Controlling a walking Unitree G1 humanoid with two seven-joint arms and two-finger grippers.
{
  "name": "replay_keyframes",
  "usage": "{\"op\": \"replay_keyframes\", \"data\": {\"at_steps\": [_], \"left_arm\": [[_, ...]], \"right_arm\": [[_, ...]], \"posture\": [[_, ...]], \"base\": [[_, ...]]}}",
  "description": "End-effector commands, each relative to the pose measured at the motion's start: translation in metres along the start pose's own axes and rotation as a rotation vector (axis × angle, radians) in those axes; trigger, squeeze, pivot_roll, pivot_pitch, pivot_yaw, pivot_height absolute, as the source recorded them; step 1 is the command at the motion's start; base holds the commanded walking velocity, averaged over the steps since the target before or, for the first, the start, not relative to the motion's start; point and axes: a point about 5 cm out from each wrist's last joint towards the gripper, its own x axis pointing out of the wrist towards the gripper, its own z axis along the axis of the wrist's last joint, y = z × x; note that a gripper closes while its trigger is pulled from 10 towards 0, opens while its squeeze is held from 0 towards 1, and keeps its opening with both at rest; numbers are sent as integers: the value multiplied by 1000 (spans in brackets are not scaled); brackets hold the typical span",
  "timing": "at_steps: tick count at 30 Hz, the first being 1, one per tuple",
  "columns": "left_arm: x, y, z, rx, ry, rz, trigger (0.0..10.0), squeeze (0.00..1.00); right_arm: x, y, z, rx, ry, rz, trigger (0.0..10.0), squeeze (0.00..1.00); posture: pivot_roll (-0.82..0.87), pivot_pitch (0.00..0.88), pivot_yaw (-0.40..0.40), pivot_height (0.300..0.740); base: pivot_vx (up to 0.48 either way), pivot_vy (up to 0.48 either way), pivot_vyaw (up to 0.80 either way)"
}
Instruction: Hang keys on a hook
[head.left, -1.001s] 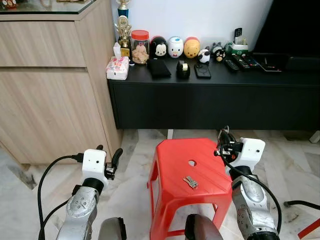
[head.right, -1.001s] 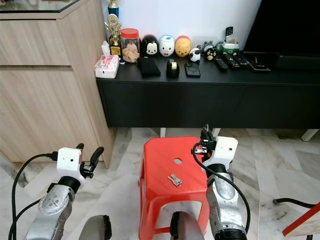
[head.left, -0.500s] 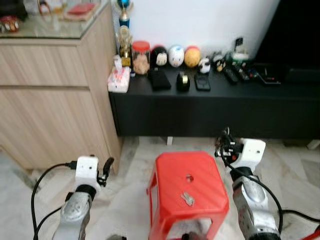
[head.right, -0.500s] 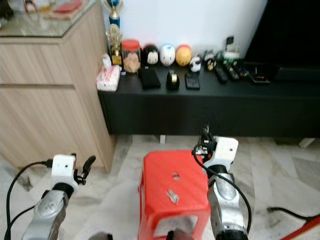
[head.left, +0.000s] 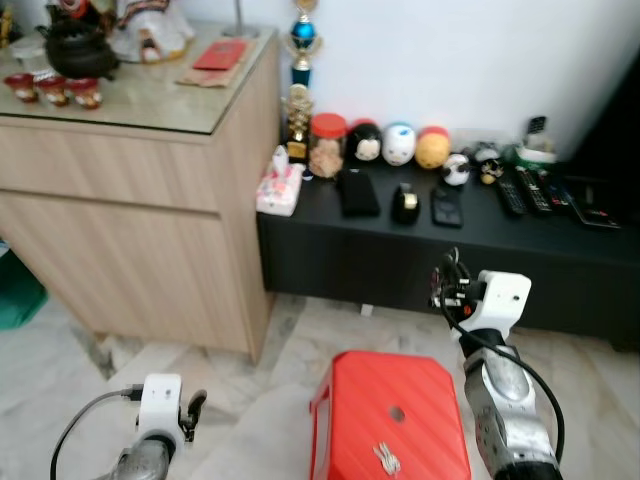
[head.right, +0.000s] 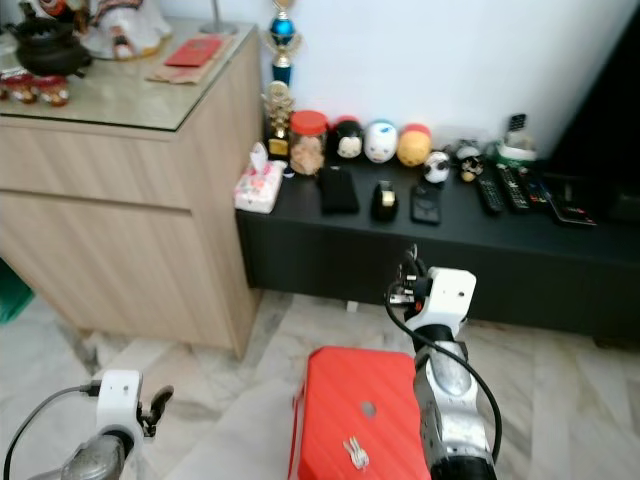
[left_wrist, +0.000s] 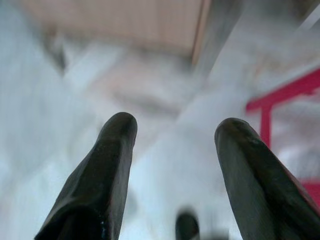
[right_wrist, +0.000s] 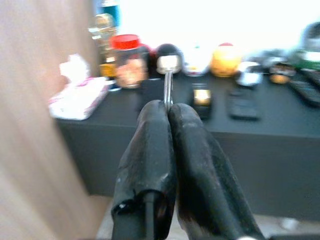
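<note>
Marble floor, black TV console (head.left: 420, 262) across middle. Left eye view: keys (head.left: 385, 458) lie on red stool (head.left: 350, 420), bottom centre. Right wrist view: right gripper (right_wrist: 168, 111) pinches thin metal piece (right_wrist: 168, 85), centre. Left wrist view: left gripper (left_wrist: 175, 131) spread, low. Locate hook first; keep pinch firm.

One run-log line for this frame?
right gripper: shut on thin metal piece | left gripper: open, low | keys: on red stool
</note>
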Motion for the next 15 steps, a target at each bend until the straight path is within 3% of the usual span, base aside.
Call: {"op": "replay_keyframes", "data": {"at_steps": [1,15], "left_arm": [[-4,-7,-19,0,86,-5,10000,0],[-16,-10,-51,-22,207,-5,10000,0]], "right_arm": [[0,-1,0,-8,-6,-5,10000,0],[2,-7,1,-29,-5,-17,10000,0]], "posture": [[19,0,-90,740],[26,0,-88,740]], "base": [[0,0,0],[0,0,0]]}}
